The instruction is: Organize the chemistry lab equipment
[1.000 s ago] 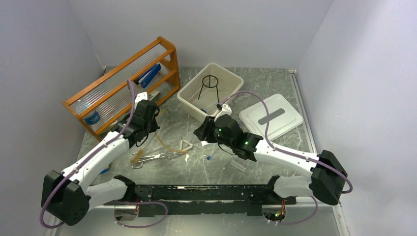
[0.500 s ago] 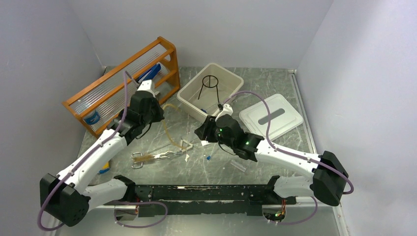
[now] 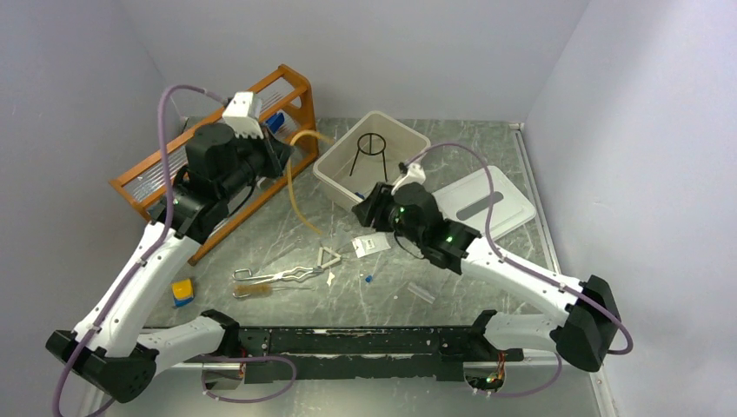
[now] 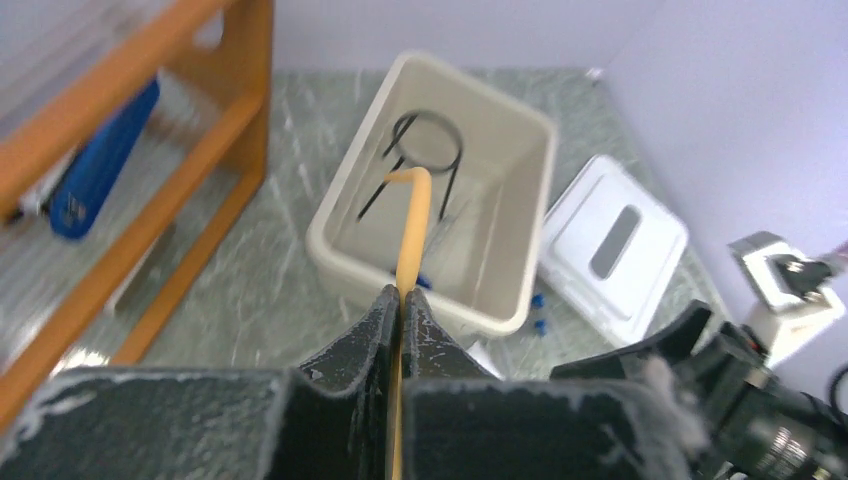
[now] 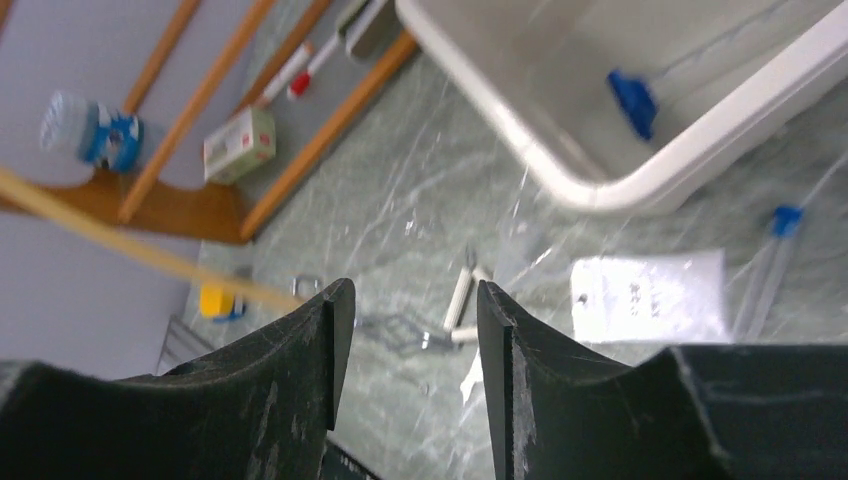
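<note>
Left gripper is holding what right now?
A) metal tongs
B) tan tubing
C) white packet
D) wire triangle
B: the left gripper is shut on the tan tubing, which sticks out between its fingers. The metal tongs, wire triangle and white packet all lie on the table.

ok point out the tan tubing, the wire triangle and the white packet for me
tan tubing [image 4: 412, 225], left wrist view, the straight stretch below its bend
wire triangle [image 3: 323, 254], top external view, its left side
white packet [image 3: 371, 244], top external view, its centre
</note>
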Available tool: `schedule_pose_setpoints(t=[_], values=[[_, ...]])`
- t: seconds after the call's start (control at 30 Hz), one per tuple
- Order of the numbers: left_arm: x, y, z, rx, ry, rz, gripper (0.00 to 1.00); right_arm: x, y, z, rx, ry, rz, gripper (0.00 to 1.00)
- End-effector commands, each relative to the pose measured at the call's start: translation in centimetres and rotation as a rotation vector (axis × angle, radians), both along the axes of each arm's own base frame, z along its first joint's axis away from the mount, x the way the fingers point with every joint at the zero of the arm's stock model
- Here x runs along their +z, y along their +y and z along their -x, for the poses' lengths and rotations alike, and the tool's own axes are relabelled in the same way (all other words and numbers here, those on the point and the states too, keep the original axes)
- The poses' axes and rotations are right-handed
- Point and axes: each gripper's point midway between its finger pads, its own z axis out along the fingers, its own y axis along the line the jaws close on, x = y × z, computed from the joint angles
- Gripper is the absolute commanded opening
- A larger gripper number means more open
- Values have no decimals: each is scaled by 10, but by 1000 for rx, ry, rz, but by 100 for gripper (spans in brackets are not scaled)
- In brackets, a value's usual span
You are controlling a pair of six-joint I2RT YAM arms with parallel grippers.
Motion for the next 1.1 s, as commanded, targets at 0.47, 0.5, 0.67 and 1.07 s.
schedule_pose_setpoints(t=[0.47, 0.5, 0.67, 1.07], values=[[113, -83, -68, -210, -306, 106, 5, 50, -97, -56, -276, -55, -23, 51], [108, -89, -74, -209, -307, 84, 5, 48, -97, -55, -273, -52, -27, 51], [80, -112, -104, -177, -303, 46, 5, 37, -98, -49, -269, -27, -35, 51], [-19, -153, -120, -248, -266, -44, 5, 23, -103, -47, -283, -3, -8, 50]])
